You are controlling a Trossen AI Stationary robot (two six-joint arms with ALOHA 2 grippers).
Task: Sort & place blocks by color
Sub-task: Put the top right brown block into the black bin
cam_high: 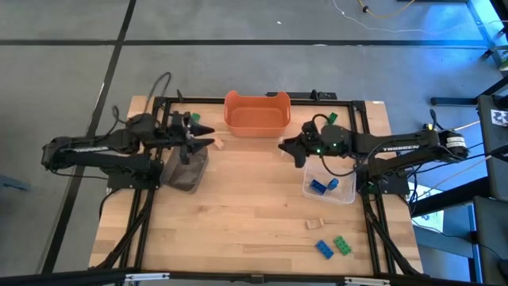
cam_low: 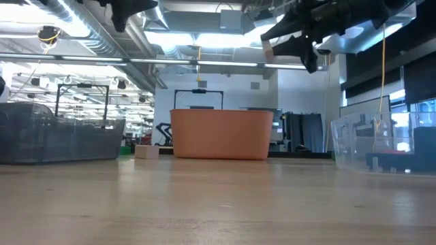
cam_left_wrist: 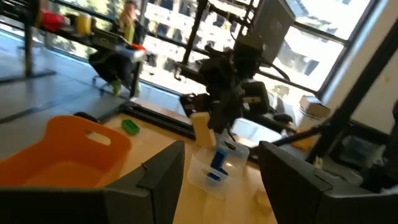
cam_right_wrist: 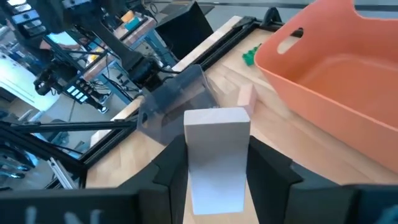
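In the high view the right gripper is seen just right of centre, raised beside the lower right corner of the orange tub; in the right wrist view its fingers are closed on a pale tan block, held upright between them. The same block is seen from the left wrist view, gripped above the table. The left gripper is held at centre left of the high view, over the dark container; its fingers are seen spread apart with nothing between them.

The other blocks are spread as follows: two blue blocks lie inside the clear container at centre right; a blue block and a green block lie side by side near the lower right edge of the table; a tan block lies just above them; another tan block lies just left of the tub's lower left corner; a green block is seen at the upper right, by the frame.
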